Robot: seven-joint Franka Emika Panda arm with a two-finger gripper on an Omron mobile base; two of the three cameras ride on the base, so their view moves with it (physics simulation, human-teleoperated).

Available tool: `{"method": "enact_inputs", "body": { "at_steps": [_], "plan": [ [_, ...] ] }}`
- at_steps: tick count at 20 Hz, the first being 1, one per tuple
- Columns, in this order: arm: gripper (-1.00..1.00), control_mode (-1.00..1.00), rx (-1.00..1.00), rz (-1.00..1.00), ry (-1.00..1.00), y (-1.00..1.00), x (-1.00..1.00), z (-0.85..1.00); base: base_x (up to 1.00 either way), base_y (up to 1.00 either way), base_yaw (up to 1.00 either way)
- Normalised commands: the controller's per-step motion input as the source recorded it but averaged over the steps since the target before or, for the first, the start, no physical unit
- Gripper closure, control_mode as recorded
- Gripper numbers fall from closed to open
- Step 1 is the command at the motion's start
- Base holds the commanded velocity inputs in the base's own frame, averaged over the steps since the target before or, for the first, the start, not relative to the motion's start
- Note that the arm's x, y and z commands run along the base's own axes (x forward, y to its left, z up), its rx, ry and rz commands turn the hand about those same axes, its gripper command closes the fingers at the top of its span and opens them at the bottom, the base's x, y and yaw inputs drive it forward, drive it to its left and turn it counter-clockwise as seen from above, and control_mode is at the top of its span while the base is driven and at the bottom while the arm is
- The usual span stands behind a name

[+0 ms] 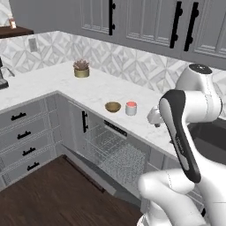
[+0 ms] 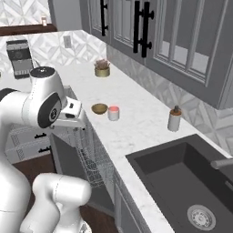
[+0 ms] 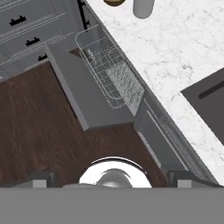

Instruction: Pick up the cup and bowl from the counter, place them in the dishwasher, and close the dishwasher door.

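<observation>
The white cup (image 1: 131, 108) (image 2: 113, 113) with a salmon-red inside stands on the marble counter (image 1: 92, 90) (image 2: 136, 125). The golden-brown bowl (image 1: 113, 106) (image 2: 99, 108) sits just beside it. Both lie at the top edge of the hand view, cup (image 3: 143, 8) and bowl (image 3: 114, 2). The dishwasher (image 1: 115, 152) is open under them, its wire rack (image 3: 111, 74) pulled out and its door (image 1: 95, 170) (image 3: 85, 94) dropped flat. My gripper (image 3: 111, 179) is open and holds nothing. It hovers high over the floor, looking down at the dishwasher, well apart from the cup and bowl.
A soap dispenser (image 2: 174, 119) stands right of the cup, and in front of it lies a dark sink (image 2: 191, 182) (image 3: 210, 100). A potted plant (image 1: 81, 69) (image 2: 102, 69) sits farther along the counter. Grey drawers (image 1: 24, 137) flank the dishwasher above dark wood floor (image 3: 39, 131).
</observation>
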Motion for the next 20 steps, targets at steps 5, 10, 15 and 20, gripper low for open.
{"method": "enact_inputs", "body": {
  "at_steps": [5, 10, 15, 20],
  "plan": [
    [-1.0, 1.0, 0.0, 0.0, 0.0, 0.0, 0.0, 0.0, 0.32, -0.28, 0.15],
    [-1.0, 1.0, 0.0, 0.0, 0.0, 0.0, 0.0, 0.0, 0.34, 0.0, 0.07],
    [-1.0, 1.0, 0.0, 0.0, 0.0, 0.0, 0.0, 0.0, 0.44, -0.05, 0.14],
    [-1.0, 1.0, 0.0, 0.0, 0.0, 0.0, 0.0, 0.0, 0.46, -0.09, 0.15]
  ]
}}
